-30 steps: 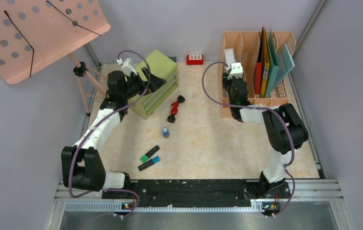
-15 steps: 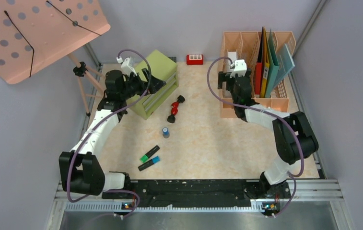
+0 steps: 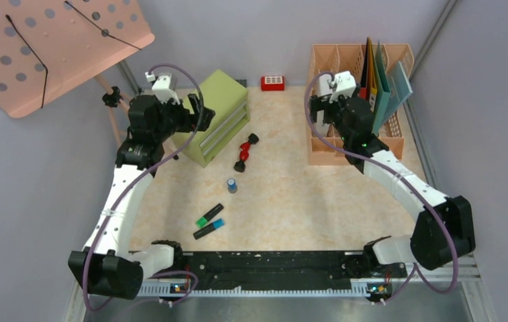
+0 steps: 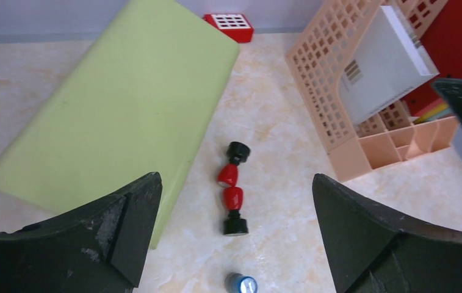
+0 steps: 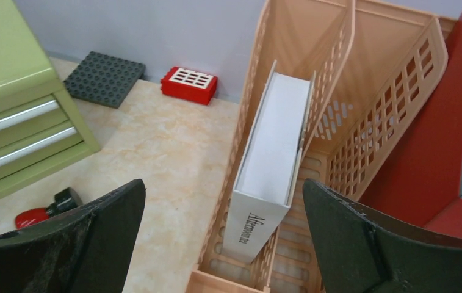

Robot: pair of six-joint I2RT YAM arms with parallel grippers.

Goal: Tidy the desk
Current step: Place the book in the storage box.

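The desk [image 3: 291, 201] fills the middle of the top view, and loose things lie on it: a red and black dumbbell-shaped piece [image 3: 244, 153], a small blue cylinder [image 3: 232, 184] just in front of it, and 2 highlighters [image 3: 209, 223] nearer to the arm bases. The left gripper [image 4: 234, 178] hangs above the green cabinet [image 3: 221, 100] with its fingers spread wide and nothing between them. The right gripper [image 5: 223, 183] is also wide apart and empty, above the peach file rack [image 5: 399, 79], where a white book [image 5: 274, 140] stands in the leftmost compartment. I judge that the step now is to draw the open right gripper up and away from the white book, which the left wrist camera sees directly. To pick up the dumbbell-shaped piece well later, the left arm should first clear the cabinet edge, then turn the fingers across the thin red middle and come down straight, because the round piece may roll. The right arm should rise straight, not touching the book.
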